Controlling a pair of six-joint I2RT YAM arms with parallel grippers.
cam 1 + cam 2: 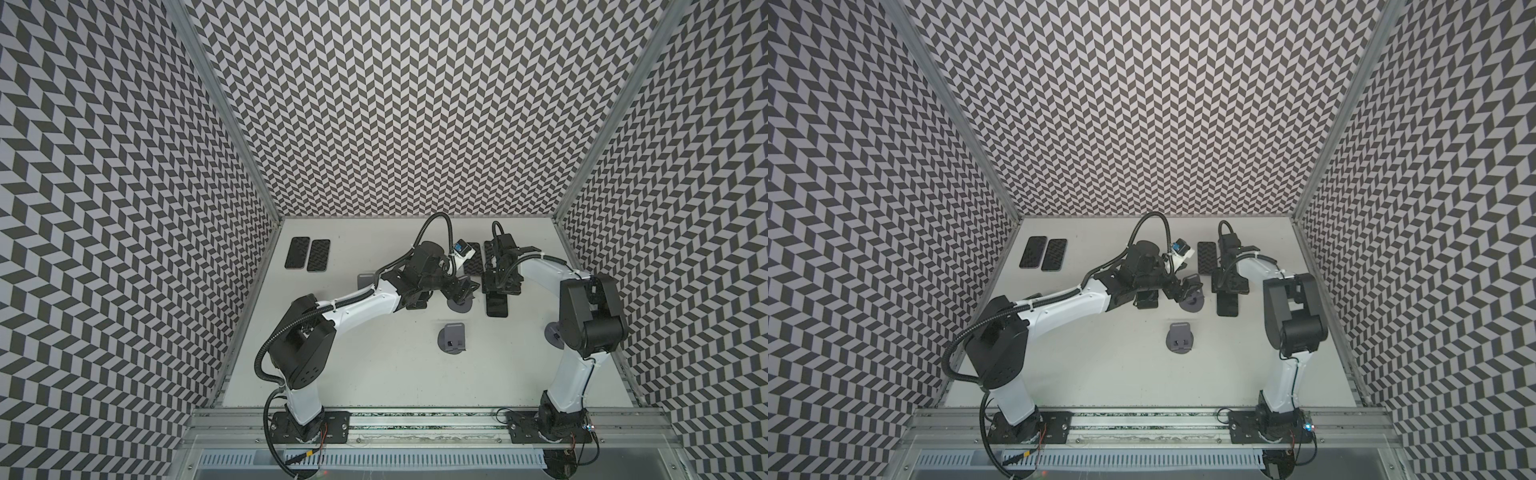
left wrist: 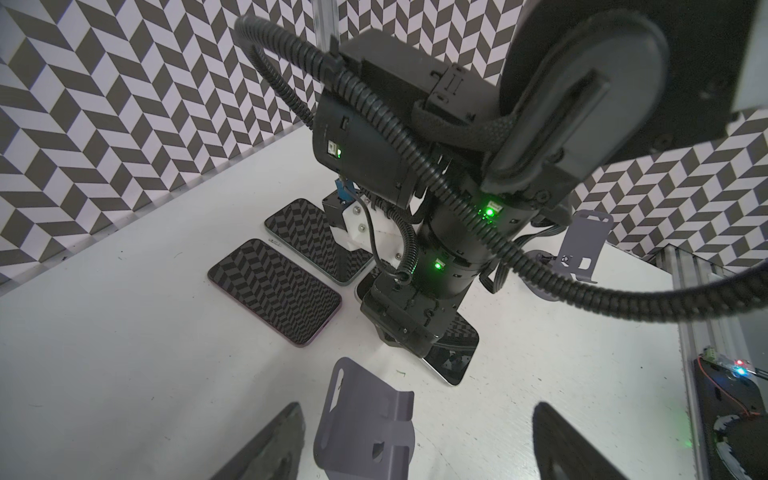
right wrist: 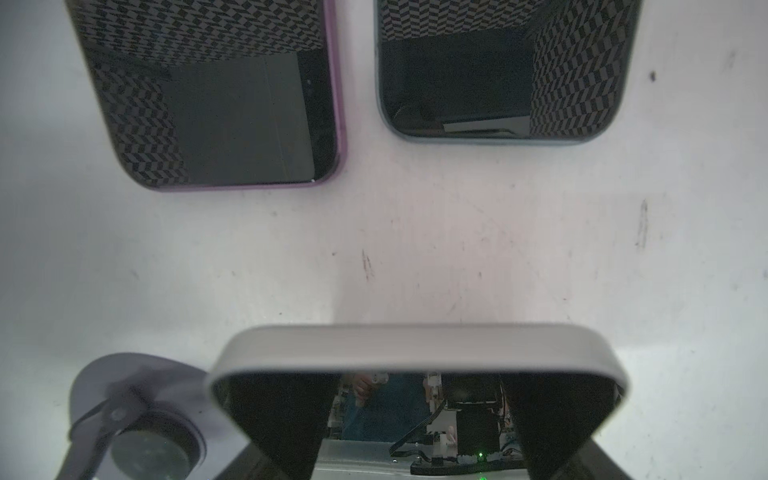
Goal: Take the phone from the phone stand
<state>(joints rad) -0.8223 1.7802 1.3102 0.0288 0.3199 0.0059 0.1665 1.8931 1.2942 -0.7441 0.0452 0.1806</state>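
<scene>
Phone (image 1: 497, 306), silver-edged, off the phone stand (image 1: 460, 306) and just right of it, low at the table (image 1: 374, 365); cannot tell whether touching. Pinched across its long edges by right gripper (image 1: 501, 287). Stand empty, below spread fingers of left gripper (image 2: 415, 453). Purple-edged phone (image 3: 216, 95) and blue-grey-edged phone (image 3: 498, 70) flat just beyond, far side. Second stand (image 1: 452, 337) nearer, centre.

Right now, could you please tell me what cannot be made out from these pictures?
Whether the right gripper clamps the silver-rimmed phone: its body covers the pads in both top views; the right wrist view does not settle it.
The stand by the right elbow: the arm hides most of it in a top view.
The stand behind the left forearm: only a corner shows.
The blurred stand in the right wrist view: details unreadable.
</scene>
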